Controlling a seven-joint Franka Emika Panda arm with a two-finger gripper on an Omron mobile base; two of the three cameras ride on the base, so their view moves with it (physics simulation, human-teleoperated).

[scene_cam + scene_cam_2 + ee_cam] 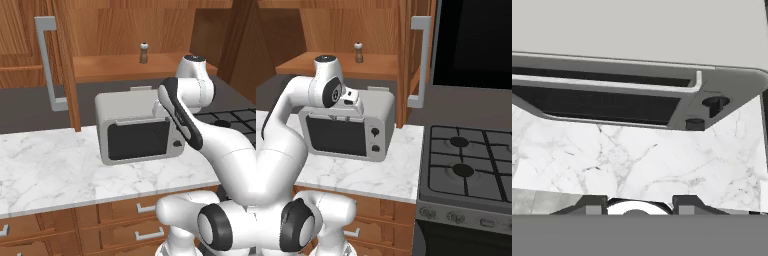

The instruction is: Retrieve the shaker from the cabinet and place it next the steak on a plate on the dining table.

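The shaker (144,53) stands upright on the open cabinet's (65,75) far shelf, awaiting pickup; the pincer (639,202) hangs in front of the microwave's top edge, its state untellable, grasping nothing.

One shaker (144,52), one microwave (137,131), two open cabinet doors (62,65), one stove (471,165), several drawers (135,220).

The scene is viewed by both base cameras from behind the arm, forward and down, one from its left and one from its right. The microwave (137,127), the marble table (50,170) and the open cabinet (112,30) are shared by both. The microwave's front and the table are seen from close above in the hand view.
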